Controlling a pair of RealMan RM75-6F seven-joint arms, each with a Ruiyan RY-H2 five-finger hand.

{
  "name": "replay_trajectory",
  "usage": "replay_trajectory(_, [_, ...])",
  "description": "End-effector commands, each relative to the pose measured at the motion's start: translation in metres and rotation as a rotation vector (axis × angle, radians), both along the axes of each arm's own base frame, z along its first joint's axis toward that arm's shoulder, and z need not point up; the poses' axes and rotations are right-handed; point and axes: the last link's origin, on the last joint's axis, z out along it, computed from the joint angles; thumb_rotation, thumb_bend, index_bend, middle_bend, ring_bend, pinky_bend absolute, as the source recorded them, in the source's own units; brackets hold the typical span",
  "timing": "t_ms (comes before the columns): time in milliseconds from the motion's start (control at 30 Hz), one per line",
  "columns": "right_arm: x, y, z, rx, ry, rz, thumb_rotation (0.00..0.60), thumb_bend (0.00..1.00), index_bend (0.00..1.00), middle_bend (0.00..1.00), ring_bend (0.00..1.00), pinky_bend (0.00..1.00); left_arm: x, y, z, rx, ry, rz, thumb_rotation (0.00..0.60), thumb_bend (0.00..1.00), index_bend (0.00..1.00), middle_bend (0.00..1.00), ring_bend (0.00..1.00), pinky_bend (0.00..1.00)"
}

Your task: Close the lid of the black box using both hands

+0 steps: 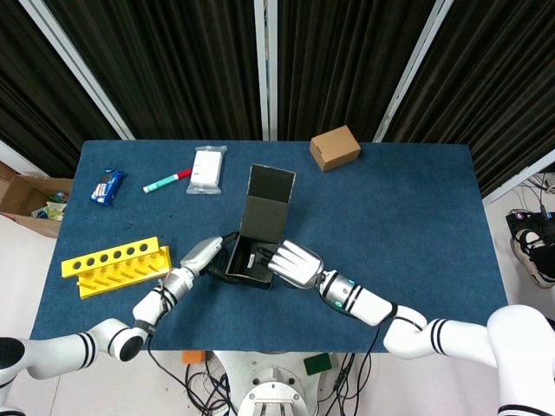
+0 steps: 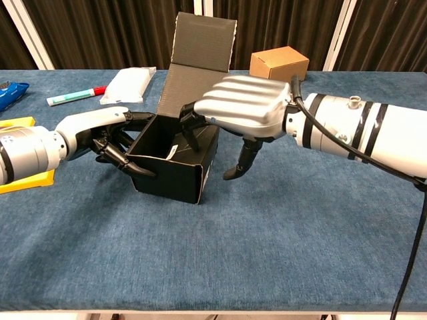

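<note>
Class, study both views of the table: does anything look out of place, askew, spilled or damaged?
Nothing is spilled or visibly damaged. The black box sits askew, turned corner-on to the table edge, with its lid standing upright. The left hand holds its side, while the right hand reaches over the open top, fingers dipping inside.
</note>
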Motion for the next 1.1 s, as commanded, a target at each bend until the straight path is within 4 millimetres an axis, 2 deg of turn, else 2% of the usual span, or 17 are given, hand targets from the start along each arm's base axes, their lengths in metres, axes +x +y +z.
replay_trajectory(33, [-0.004,0.001,-0.001,0.006,0.018,-0.007,0.6,0.13,0.49,0.31,0.74,1.0,0.0,0.0,0.0,0.001,0.0,0.001,0.6,0.07,0.37,0.4,0.72,0.95])
replay_trajectory(300, [-0.007,0.005,-0.011,0.025,0.079,-0.001,0.6,0.14,0.5,0.33,0.75,1.0,-0.001,0.001,-0.002,0.002,-0.008,0.007,0.6,0.07,0.37,0.4,0.72,0.95])
replay_trajectory(567, [-0.006,0.006,-0.019,0.038,0.134,0.01,0.6,0.2,0.53,0.36,0.75,1.0,-0.001,0.002,-0.001,0.004,-0.011,0.011,0.6,0.07,0.38,0.4,0.73,0.95])
replay_trajectory(800, [-0.002,0.001,-0.023,0.035,0.153,0.008,0.6,0.45,0.74,0.53,0.75,1.0,-0.001,0.003,-0.001,0.007,-0.019,0.014,0.6,0.07,0.38,0.4,0.73,0.95])
replay_trajectory(967, [0.003,-0.003,-0.022,0.024,0.143,0.005,0.6,0.54,0.96,0.72,0.76,1.0,-0.001,0.003,0.001,0.011,-0.019,0.015,0.6,0.07,0.39,0.4,0.73,0.95])
replay_trajectory(1100, [0.002,-0.006,-0.02,0.012,0.139,0.003,0.6,0.56,1.0,0.76,0.76,1.0,-0.001,0.003,0.001,0.012,-0.015,0.013,0.6,0.07,0.39,0.4,0.73,0.95])
